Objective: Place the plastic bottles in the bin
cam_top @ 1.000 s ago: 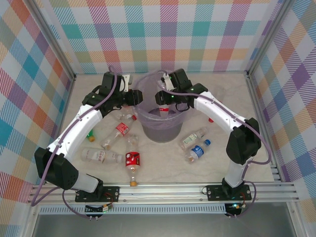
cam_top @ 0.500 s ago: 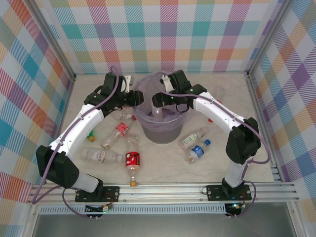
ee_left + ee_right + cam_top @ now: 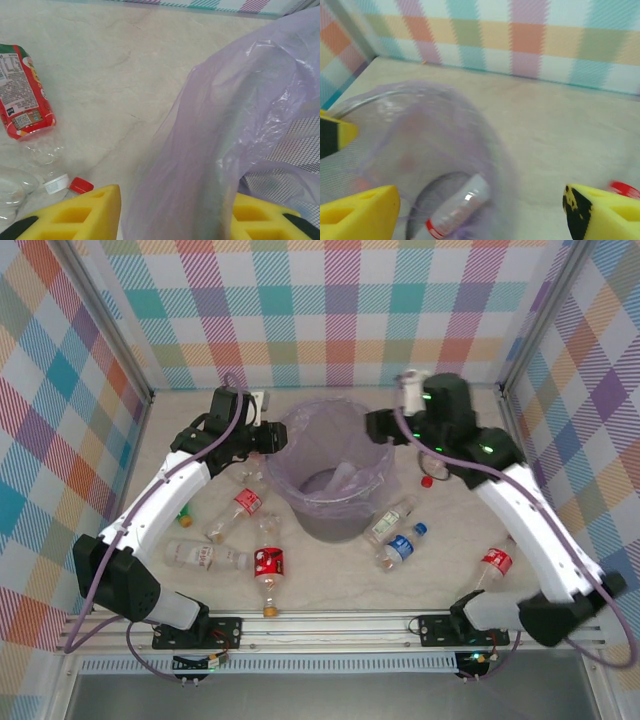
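The bin (image 3: 322, 523), a grey bucket with a lavender bag, stands mid-table. My left gripper (image 3: 275, 438) is shut on its left rim; in the left wrist view the bag (image 3: 225, 125) is pinched between the yellow fingers (image 3: 75, 212). My right gripper (image 3: 383, 428) hangs open and empty just right of the rim. One clear bottle (image 3: 455, 212) with a red band lies inside the bin (image 3: 420, 130). Plastic bottles lie on the table: red-labelled ones (image 3: 247, 502) (image 3: 268, 565) (image 3: 495, 565), a clear one (image 3: 205, 556), a blue one (image 3: 400, 545).
Another bottle (image 3: 392, 520) lies against the bin's right foot, and a green-capped one (image 3: 183, 512) under the left arm. A red cap (image 3: 428, 480) sits right of the bin. A red-labelled bottle (image 3: 22, 100) lies close to the left gripper. Checked walls enclose three sides.
The right gripper opened over the bin, dropped its bottle inside, then swung up and to the right. The left gripper kept its hold on the rim.
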Robot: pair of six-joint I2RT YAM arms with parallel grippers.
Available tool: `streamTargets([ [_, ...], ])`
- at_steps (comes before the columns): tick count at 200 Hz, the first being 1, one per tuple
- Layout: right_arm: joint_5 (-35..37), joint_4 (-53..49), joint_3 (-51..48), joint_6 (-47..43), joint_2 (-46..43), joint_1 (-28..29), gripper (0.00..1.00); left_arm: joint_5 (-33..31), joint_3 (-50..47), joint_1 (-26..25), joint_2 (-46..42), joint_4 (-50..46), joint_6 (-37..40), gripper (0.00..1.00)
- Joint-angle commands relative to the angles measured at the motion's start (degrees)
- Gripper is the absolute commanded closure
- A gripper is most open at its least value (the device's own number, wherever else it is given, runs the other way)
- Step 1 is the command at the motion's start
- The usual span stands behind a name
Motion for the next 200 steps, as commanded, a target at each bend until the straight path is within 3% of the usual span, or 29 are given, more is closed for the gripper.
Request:
streamTargets([
  [1, 0.5, -5.3, -4.8, 3.0, -6.4, -5.2, 0.14, -2.1, 0.1, -0.1, 1.4, -4.6, 2.4, 0.56],
  [13, 1.9, -7.4, -6.3, 4.8, -9.6, -8.1, 0.13, -1.6, 0.3, -0.1, 1.5, -4.7, 2.3, 0.56],
  [40, 16.3, -18.4, -9.1, 11.8, -14.2, -13.6, 0.08, -0.9, 0.3, -0.1, 1.3, -4.1, 1.7, 0.56],
  [54, 19.3, -24.1, -12.2, 16.0, -15.0, -17.9, 0.06, -0.6, 1.2, -0.1, 1.7, -4.8, 1.9, 0.56],
  [76, 18.7, -25.2, -21.0, 17.8, -17.4, -26.5, 0.01, -0.4, 2.4, -0.1, 1.9, -5.4, 2.0, 0.56],
  [94, 11.5, -21.6, -29.1, 16.2, -19.5, -36.8, 0.01, 0.1, 3.9, -0.1, 1.8, -6.2, 2.5, 0.56],
  [126, 5.3, -14.8, -40.5, 18.8, -20.9, -46.7, 0.01, 0.9, 4.7, -0.1, 1.6, -5.8, 2.2, 0.55],
  [154, 7.0, -14.4, -42.5, 21.7, -17.7, -47.8, 0.01, 1.2, 2.9, -0.1, 1.0, -4.9, 1.9, 0.55],
  [200, 9.0, -5.2, -50.0, 25.9, -16.2, -48.1, 0.01, 1.3, 1.3, -0.1, 0.2, -4.3, 2.1, 0.55],
])
